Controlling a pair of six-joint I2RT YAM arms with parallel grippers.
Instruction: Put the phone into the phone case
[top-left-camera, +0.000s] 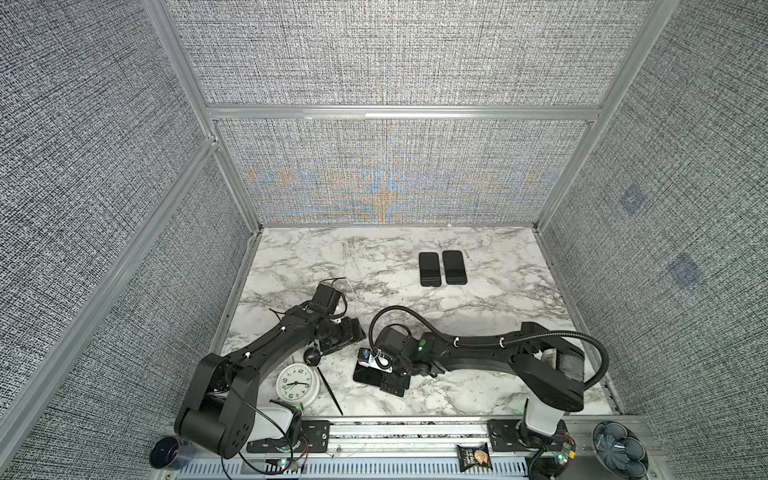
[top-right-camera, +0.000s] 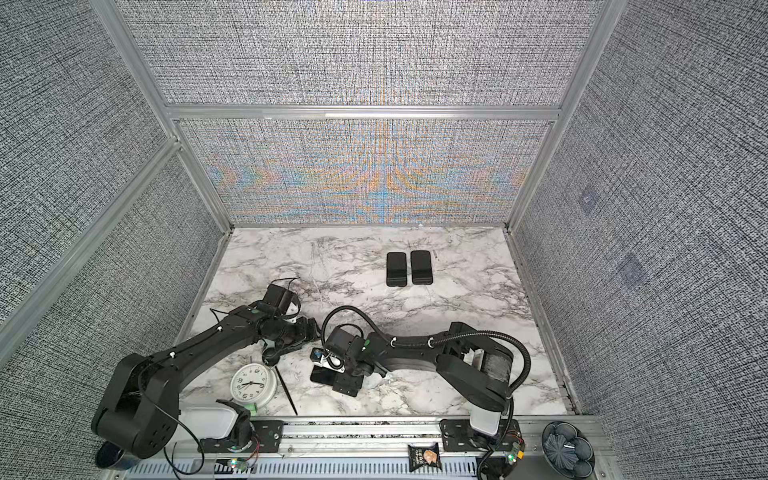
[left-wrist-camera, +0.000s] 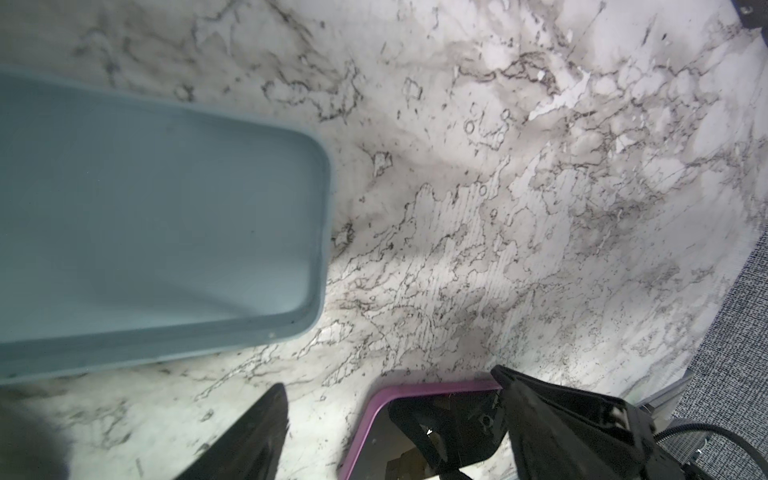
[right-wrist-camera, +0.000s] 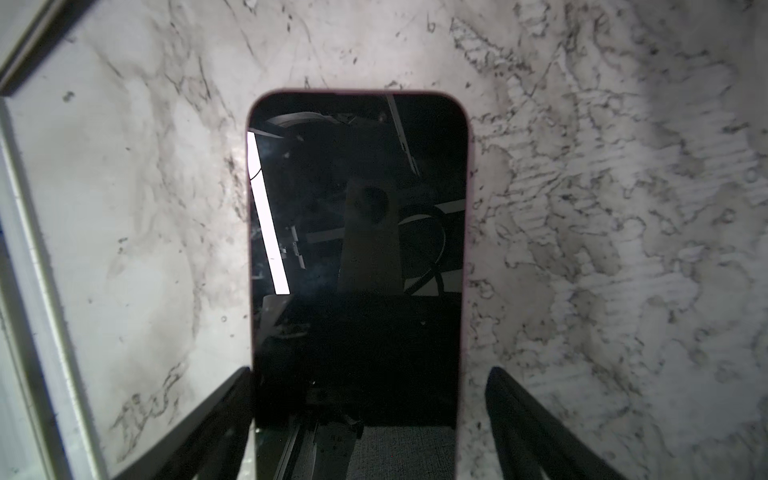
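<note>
On tabletop (top-left-camera: 498, 332), front middle: phone (right-wrist-camera: 357, 249) flat, screen up, not yet in case, between spread fingers of right gripper (right-wrist-camera: 370, 374), not clamped. Blue-grey phone case (left-wrist-camera: 158, 224) nearby, open side up, empty. Left gripper (left-wrist-camera: 388, 380) spread, holding nothing. Grasp, carry and seating all remain.

both top views are bright and evenly lit from above, with soft shadows beneath the arms (top-left-camera: 266, 353) on the marble tabletop (top-left-camera: 478, 291). the woven back wall (top-left-camera: 386, 183) shows rainbow moiré at the centre of the frame, and the wide lens bows the metal posts (top-left-camera: 176, 54) toward the left and right edges. in the left wrist view the phone case (left-wrist-camera: 158, 224) is close and out of focus, while the marble beyond is sharp. in the right wrist view the screen of the phone (right-wrist-camera: 357, 232) is a dark mirror with one white strip of glare; the marble around it is softer and partly shaded.
</note>
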